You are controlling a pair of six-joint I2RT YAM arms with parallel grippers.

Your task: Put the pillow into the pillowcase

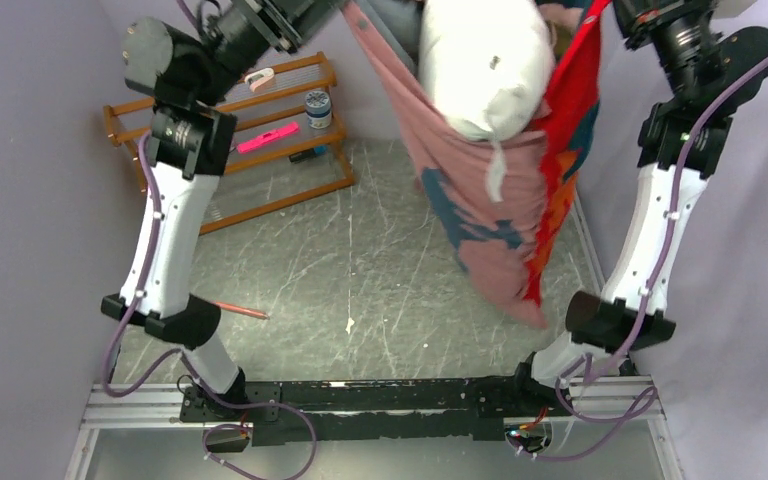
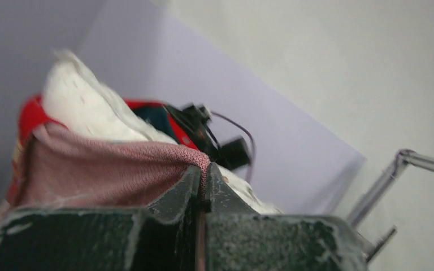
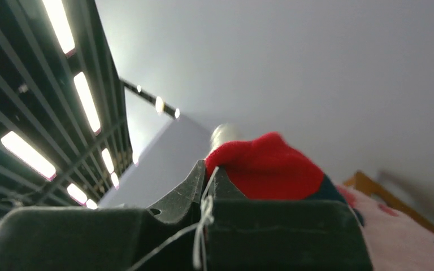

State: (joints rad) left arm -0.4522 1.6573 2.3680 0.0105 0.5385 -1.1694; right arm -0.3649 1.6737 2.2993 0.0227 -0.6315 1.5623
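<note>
The red patterned pillowcase (image 1: 490, 210) hangs in the air at the back of the table, pale pink reverse facing me, its mouth stretched upward between both raised arms. The plump white pillow (image 1: 480, 60) sits in that mouth, its upper part bulging out above the fabric and a small tag dangling below. My left gripper (image 2: 205, 168) is shut on the pink edge of the pillowcase (image 2: 90, 169), with the pillow (image 2: 85, 107) just behind it. My right gripper (image 3: 210, 169) is shut on the red edge of the pillowcase (image 3: 265, 166), a loose thread trailing between its jaws.
A wooden rack (image 1: 222, 215) stands at the back left, holding a pink tool (image 1: 268, 137) and a small jar (image 1: 318, 108). A pencil (image 1: 243, 311) lies on the scratched grey tabletop near the left arm. Purple walls close in on both sides.
</note>
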